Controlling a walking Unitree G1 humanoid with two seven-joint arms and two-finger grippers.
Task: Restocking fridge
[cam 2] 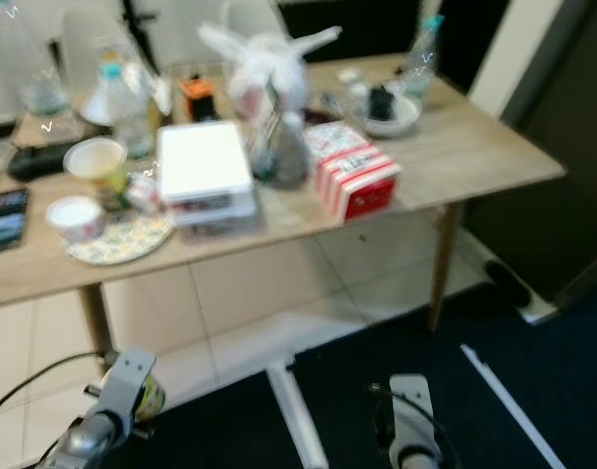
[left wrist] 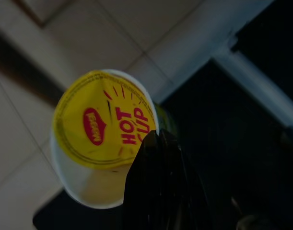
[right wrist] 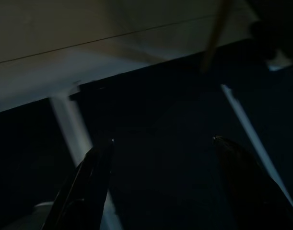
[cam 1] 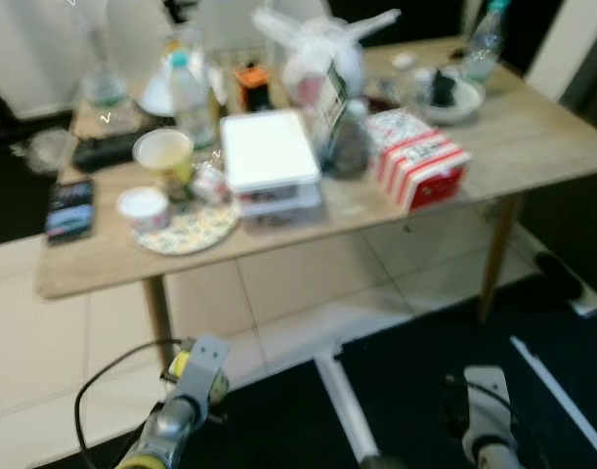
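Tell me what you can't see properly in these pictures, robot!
- Print on the red-and-white box: too blurred in the eye views to read.
- Contents of the white plastic bag: hidden by the bag.
- Far side of the yellow-lidded cup held in the left gripper: one black finger covers it in the left wrist view.
- Floor under the right gripper: very dark.

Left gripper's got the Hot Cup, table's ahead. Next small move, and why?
Probably keep the left gripper shut on the Hot Cup and turn away from the wooden table to look for the fridge. The cup is already held low over the floor, and the right gripper hangs open with nothing in it.
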